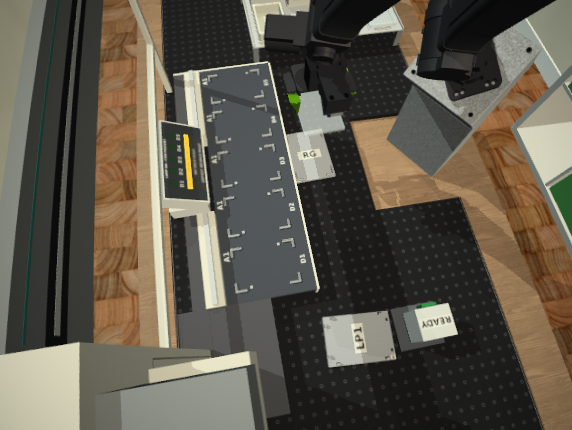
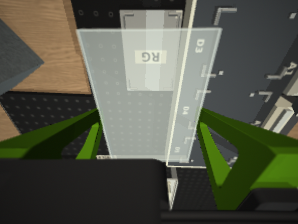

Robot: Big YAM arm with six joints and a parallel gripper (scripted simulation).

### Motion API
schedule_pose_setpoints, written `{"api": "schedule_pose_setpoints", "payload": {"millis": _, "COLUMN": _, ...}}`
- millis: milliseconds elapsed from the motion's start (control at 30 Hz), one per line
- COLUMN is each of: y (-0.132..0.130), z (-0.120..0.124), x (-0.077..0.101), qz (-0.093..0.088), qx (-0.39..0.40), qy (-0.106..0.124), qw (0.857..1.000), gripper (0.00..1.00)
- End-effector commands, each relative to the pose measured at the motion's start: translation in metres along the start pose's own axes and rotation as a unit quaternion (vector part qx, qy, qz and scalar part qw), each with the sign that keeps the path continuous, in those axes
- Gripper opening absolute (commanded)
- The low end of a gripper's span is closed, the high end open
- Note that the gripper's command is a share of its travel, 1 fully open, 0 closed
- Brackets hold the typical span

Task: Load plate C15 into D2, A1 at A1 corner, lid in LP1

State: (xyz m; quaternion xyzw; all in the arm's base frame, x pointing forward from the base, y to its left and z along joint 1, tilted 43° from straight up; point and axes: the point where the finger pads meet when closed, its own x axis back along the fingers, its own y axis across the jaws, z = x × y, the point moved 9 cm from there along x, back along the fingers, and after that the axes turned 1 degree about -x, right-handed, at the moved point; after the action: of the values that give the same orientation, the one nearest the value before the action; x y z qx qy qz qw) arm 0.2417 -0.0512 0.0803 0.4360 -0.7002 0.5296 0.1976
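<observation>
My gripper hangs just beside the deck, near the D4 and D5 end. It is shut on a clear, translucent plate lid, held level above the table. In the wrist view the lid sits between the green fingers, and its far end overlaps the regrip nest RG below. The lid's right edge reaches over the edge of the deck. D2 and the other deck positions are empty. Lid park LP1 is empty. No sample plate is in view.
The READY key stands next to LP1. The nest RG lies beside D3. A status panel stands behind the deck. The arm's grey pedestal is to the right. White labware shows at the top edge.
</observation>
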Motion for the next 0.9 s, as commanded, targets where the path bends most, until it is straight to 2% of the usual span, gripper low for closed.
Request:
{"api": "schedule_pose_setpoints", "payload": {"millis": 0, "y": -0.011, "z": 0.002, "x": -0.006, "qz": 0.011, "qx": 0.001, "qy": 0.002, "qw": 1.000, "gripper": 0.00}}
{"api": "schedule_pose_setpoints", "payload": {"millis": 867, "y": -0.002, "z": -0.001, "x": -0.044, "qz": 0.004, "qx": -0.004, "qy": 0.000, "qw": 1.000, "gripper": 0.00}}
